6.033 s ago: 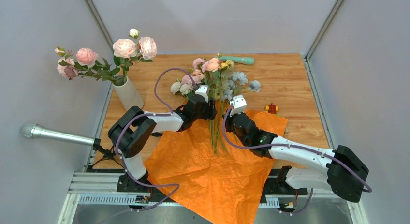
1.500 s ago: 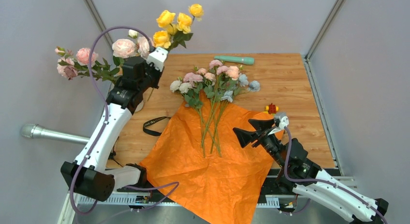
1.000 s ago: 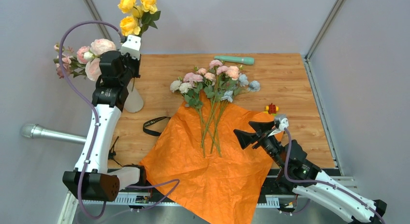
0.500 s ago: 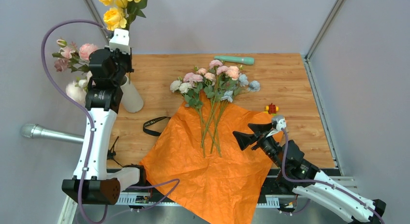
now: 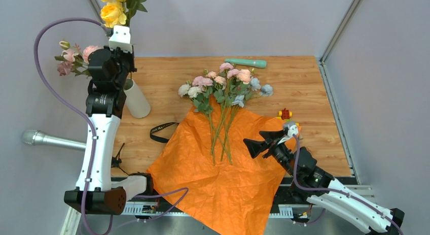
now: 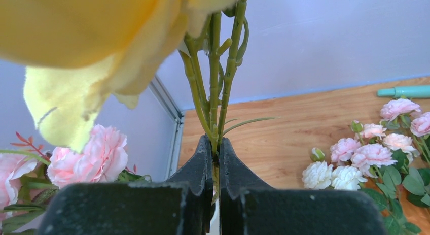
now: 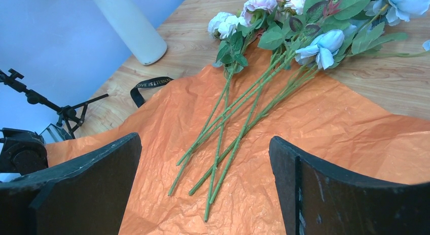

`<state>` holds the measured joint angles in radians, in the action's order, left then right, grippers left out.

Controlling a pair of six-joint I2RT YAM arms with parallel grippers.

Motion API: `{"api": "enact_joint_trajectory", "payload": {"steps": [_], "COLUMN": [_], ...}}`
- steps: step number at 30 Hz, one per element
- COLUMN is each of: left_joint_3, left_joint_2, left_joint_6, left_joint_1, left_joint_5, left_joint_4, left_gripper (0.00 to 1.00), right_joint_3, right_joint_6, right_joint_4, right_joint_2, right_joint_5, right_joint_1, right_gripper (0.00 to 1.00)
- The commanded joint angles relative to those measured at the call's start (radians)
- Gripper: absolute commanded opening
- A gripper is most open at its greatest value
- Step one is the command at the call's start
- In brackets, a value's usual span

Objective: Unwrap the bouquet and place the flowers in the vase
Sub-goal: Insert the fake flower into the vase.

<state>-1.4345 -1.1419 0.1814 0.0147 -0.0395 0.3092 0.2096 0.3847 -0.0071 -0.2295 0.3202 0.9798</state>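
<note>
My left pincer (image 6: 215,142) is clenched on the stems of the yellow flowers (image 5: 114,6) above the vase (image 5: 137,99); lowered off-line, the stem ends could miss its narrow mouth, snag the pink flowers (image 5: 71,56) in it, or tip it. Right of the vase, the black strap (image 7: 152,85) reads "LOVE IS", the rest unclear. Farther right, the other flowers (image 5: 223,85) lie on the orange paper (image 5: 223,189), near my released, empty right pincer (image 7: 204,143).
</note>
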Motion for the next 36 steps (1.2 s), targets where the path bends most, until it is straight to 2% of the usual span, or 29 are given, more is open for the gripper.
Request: {"api": "enact_joint_trajectory", "payload": {"steps": [1, 14, 22, 30, 36], "left_joint_3": [-0.03, 0.117, 0.181, 0.202, 0.195], "left_joint_2": [0.001, -0.021, -0.004, 0.017, 0.021], "left_joint_6": [-0.011, -0.06, -0.086, -0.122, -0.135], "left_joint_1": [-0.01, -0.093, -0.102, -0.102, -0.102], "left_joint_5": [-0.044, -0.049, -0.043, -0.012, -0.004], "left_joint_4": [-0.024, -0.096, -0.115, -0.121, -0.116], "left_gripper": [0.0, 0.0, 0.14, 0.37, 0.42], "right_joint_3": [-0.01, -0.017, -0.019, -0.021, -0.023], "right_joint_6": [0.017, 0.017, 0.019, 0.022, 0.022], "right_joint_4": [0.03, 0.029, 0.036, 0.051, 0.054], "right_joint_2": [-0.011, -0.016, -0.031, -0.044, -0.051], "right_joint_5": [-0.007, -0.028, -0.037, -0.043, -0.047], "right_joint_1": [0.006, 0.006, 0.005, 0.005, 0.005], "right_gripper": [0.98, 0.98, 0.98, 0.98, 0.98]}}
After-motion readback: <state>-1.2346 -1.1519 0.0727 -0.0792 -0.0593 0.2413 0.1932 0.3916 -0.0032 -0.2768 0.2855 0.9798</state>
